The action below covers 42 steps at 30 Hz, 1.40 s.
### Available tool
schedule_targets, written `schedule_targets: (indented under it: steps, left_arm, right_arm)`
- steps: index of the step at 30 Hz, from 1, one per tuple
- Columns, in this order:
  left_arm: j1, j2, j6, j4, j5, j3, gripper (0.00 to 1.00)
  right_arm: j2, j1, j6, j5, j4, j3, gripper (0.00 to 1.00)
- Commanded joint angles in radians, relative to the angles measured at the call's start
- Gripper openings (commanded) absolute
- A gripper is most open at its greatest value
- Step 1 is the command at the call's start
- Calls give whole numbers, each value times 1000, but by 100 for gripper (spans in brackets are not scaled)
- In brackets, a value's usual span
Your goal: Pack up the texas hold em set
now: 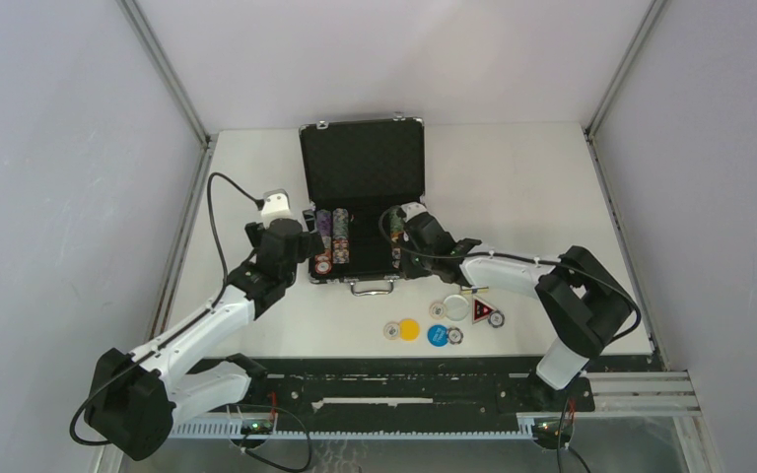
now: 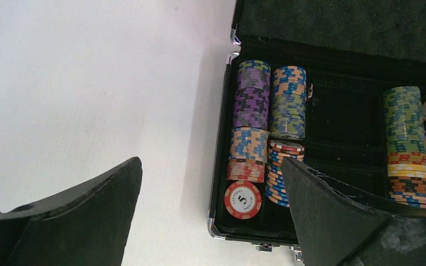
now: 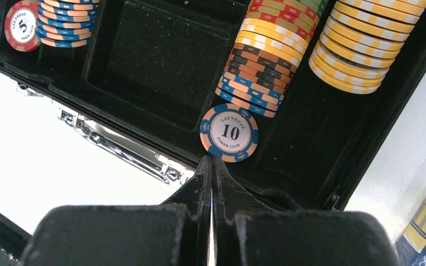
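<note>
Texas hold em set (image 1: pixel 360 197) lies mid-table. Nearest the arms, yellow button (image 1: pixel 409 329), blue button (image 1: pixel 438 335), white button (image 1: pixel 456 308) and triangle token (image 1: pixel 482 315) lie loose before the open briefcase (image 1: pixel 373 285). Left gripper (image 2: pixel 211 163) hangs spread wide over its left rim; right gripper (image 3: pixel 211 160), pinched empty, points just beside a "10" chip (image 3: pixel 229 132). Chip stacks (image 2: pixel 252 119) line both tray sides.

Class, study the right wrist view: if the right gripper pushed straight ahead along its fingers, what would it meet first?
Probably the blue-and-white 10 chip, which lies just beyond the tips of the shut right gripper inside the briefcase. Depth is unclear, so the gripper might pass just above it.
</note>
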<state>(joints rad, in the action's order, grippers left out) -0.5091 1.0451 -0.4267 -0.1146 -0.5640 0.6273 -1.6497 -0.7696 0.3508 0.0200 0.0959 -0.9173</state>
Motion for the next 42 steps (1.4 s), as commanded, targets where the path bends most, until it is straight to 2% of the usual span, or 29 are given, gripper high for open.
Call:
schedule_targets:
  steps: [1,18,42]
  left_arm:
    - [4,-18,9,35,-3,29,100]
    - [4,-12,16,29,-15,31,100]
    - [4,0,13,47,17,25,100]
  right_arm:
    - [-27,8,17,-8,-23,-20,0]
    - [-65,74,-18,-17,-38,-93,0]
    - [-43,67,-23,-32,-14,-98,2]
